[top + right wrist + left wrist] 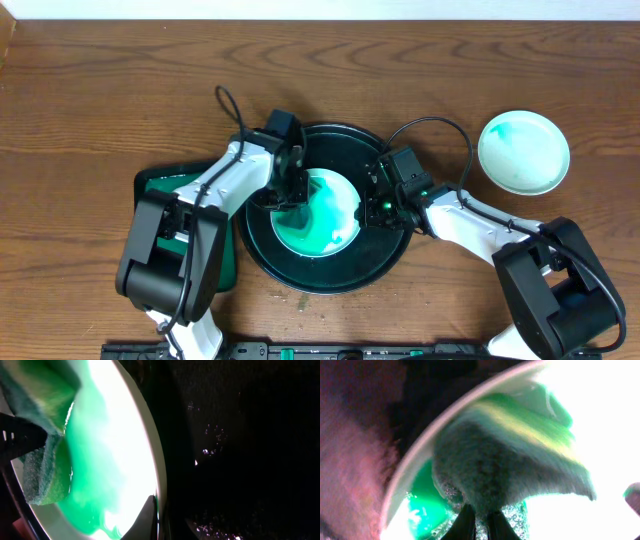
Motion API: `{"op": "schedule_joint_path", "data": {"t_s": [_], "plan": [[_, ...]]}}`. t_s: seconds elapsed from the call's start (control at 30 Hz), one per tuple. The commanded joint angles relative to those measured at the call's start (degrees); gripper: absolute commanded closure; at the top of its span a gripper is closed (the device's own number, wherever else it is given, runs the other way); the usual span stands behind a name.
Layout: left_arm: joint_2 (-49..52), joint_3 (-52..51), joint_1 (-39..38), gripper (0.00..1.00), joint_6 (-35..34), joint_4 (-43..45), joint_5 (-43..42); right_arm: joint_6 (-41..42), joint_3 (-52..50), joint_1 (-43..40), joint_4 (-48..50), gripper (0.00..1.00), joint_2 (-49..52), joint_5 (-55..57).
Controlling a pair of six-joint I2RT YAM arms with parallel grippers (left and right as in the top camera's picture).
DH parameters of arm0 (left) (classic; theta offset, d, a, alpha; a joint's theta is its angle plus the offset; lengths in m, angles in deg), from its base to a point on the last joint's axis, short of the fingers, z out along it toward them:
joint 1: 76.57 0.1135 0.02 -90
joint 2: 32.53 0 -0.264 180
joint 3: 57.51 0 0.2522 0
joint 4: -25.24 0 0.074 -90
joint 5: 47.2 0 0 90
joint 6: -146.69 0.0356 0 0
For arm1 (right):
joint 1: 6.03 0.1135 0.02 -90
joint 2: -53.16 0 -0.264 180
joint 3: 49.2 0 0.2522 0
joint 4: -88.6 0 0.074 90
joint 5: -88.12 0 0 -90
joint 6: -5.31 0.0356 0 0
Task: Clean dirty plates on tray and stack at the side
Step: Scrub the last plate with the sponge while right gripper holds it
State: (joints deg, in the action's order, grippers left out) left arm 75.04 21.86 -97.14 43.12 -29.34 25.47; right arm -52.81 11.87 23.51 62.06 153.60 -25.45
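Note:
A white plate (pixel 335 215) smeared with green lies in the round black tray (pixel 390 265) at the table's middle. My left gripper (pixel 288 190) is shut on a green sponge (pixel 495 455) and presses it on the plate's left part; the plate's rim (pixel 420 455) curves past it. My right gripper (pixel 378 207) is shut on the plate's right rim (pixel 157 460), one finger (pixel 147 520) inside the plate. The sponge also shows in the right wrist view (pixel 40 425). A second white plate (pixel 523 152) with faint green smears sits at the far right.
A dark green rectangular tray (pixel 165 182) lies left of the black tray, partly under my left arm. Wet droplets dot the black tray floor (pixel 215 450). The brown wooden table (pixel 120 90) surrounds everything.

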Motion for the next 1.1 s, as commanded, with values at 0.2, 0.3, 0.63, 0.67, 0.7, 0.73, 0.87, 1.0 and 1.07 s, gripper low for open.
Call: {"op": "schedule_joint_path", "data": {"t_s": [0.2,0.3,0.63,0.67,0.7,0.73,0.87,1.0,1.07], "plan": [[4.1,1.5,-6.6,0.93,19.9,4.3,-6.6,-1.0,-0.3,0.9,-0.5,0.99,1.1,1.6],[3.2,2.4,-6.8,0.93,23.3,4.3,-7.8,-1.0,-0.3,0.9,-0.6,0.99,1.1,1.7],[2.5,3.2,-6.7,0.93,31.8,5.9,-10.1,-1.1,-0.3,0.9,-0.7,0.99,1.1,1.6],[2.5,3.2,-6.5,0.93,31.8,6.7,-9.6,-1.0,-0.3,0.9,-0.7,0.99,1.1,1.6],[2.5,3.2,-6.3,0.93,31.7,7.3,-8.9,-1.0,-0.3,0.9,-0.7,0.99,1.1,1.6],[2.5,3.2,-5.9,0.93,31.7,7.9,-8.0,-1.0,-0.3,0.9,-0.8,0.99,1.1,1.6],[2.5,3.2,-3.3,0.93,32.8,11.0,-5.7,-1.1,-0.3,0.9,-0.9,0.99,1.1,1.6],[2.5,3.2,0.3,0.93,32.8,12.7,-5.7,-1.1,-0.3,0.9,-0.9,0.99,1.1,1.6],[2.5,3.2,2.0,0.93,32.8,12.4,-5.7,-1.0,-0.3,0.9,-0.9,0.99,1.1,1.6]]}}
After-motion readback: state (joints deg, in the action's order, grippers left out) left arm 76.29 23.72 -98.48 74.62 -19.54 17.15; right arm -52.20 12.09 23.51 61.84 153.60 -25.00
